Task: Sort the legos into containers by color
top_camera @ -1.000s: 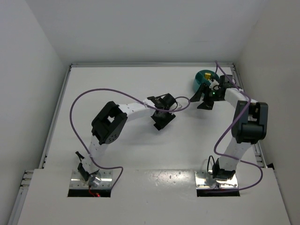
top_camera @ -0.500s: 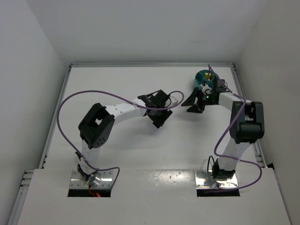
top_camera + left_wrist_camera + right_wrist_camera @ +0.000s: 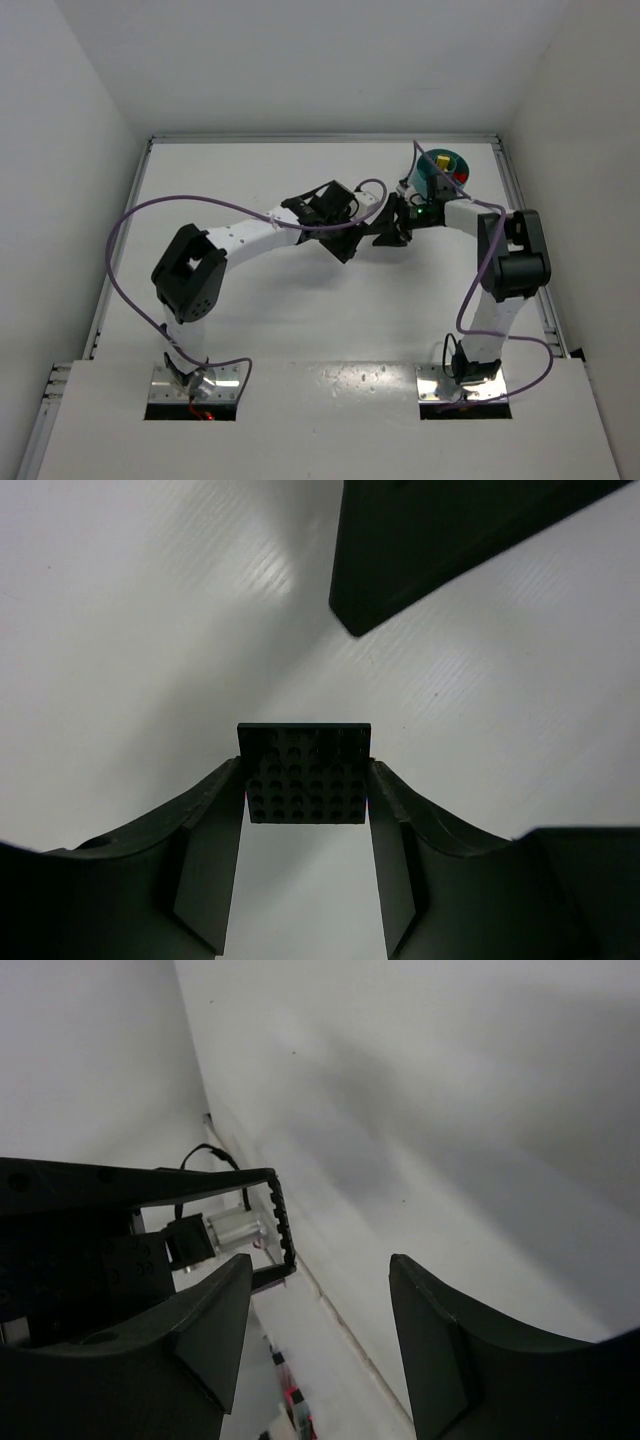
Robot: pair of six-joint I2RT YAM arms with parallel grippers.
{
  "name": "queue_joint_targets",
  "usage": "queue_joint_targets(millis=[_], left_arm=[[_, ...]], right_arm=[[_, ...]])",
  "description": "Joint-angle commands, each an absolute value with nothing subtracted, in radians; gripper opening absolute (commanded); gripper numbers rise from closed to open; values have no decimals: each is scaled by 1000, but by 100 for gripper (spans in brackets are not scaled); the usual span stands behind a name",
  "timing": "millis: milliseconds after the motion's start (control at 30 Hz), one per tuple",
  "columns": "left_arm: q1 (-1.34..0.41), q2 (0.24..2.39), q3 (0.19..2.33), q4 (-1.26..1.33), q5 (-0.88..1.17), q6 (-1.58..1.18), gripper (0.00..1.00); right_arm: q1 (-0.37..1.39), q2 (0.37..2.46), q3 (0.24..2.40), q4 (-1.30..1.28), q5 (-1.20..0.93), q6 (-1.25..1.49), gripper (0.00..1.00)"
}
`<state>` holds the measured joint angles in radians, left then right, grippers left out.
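Black lego plate [image 3: 305, 770]: flat, looks hard and light, thin edges likely slippery; best pinch two opposite edges. Sits low middle of left wrist view, squeezed in left gripper [image 3: 305, 792]. Right gripper [image 3: 320, 1265] spread, nothing inside. Teal dish [image 3: 450, 154] upper right, top view.

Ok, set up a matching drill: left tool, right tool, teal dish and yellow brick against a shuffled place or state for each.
1 left tool
2 right tool
3 teal dish
4 yellow brick

A in the dish
B open, nothing between its fingers
C far right part of the table
D shut on a black studded plate

Pairs: 1-D, 2-B, 3-C, 4-A
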<state>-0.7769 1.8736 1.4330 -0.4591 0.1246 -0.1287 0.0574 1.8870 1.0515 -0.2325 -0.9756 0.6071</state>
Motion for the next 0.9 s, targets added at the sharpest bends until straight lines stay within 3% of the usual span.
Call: queue_joint_targets(millis=[0,333,633,867], left_arm=[[-769,1824,1430,-431,150,-141,4],[-769,1804,1411,-422,150,-141,3],[-769,1784,1402,-413,141,-141,0],[-769,1775,1393,-413,132,-141,0]], right_arm=[[90,1901,1086,-170,-1058,620,58],[178,1930,1108,-161,-1111,630,58],[215,1970,1117,-161,-1121,640,48],[224,1970,1117,-143,-1140,640,19]])
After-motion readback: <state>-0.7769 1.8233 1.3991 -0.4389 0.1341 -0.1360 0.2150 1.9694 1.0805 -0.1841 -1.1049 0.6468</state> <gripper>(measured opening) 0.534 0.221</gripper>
